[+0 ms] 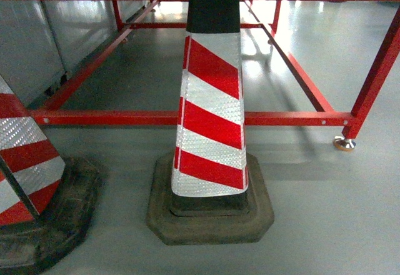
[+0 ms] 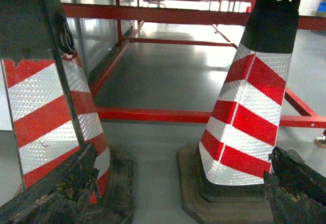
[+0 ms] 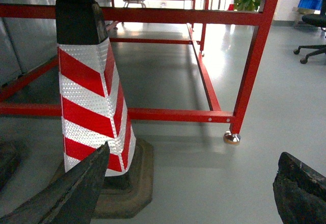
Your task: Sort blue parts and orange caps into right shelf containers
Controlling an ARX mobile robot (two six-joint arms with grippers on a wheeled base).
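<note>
Left gripper [image 2: 178, 193] fingers spread apart with nothing between, striped traffic cone [image 2: 249, 107] ahead, second cone [image 2: 48, 112] at left, right gripper [image 3: 193, 193] likewise parted and empty, red shelf frame [image 3: 249, 66] beyond, distant blue crate [image 3: 309, 3] top right, head view showing cones, red frame and grey floor [image 1: 331, 212].

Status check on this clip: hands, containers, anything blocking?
Both hands open, empty: left hand, right hand. One distant blue crate, no parts or caps in view. Two striped traffic cones ahead, before the red frame.
</note>
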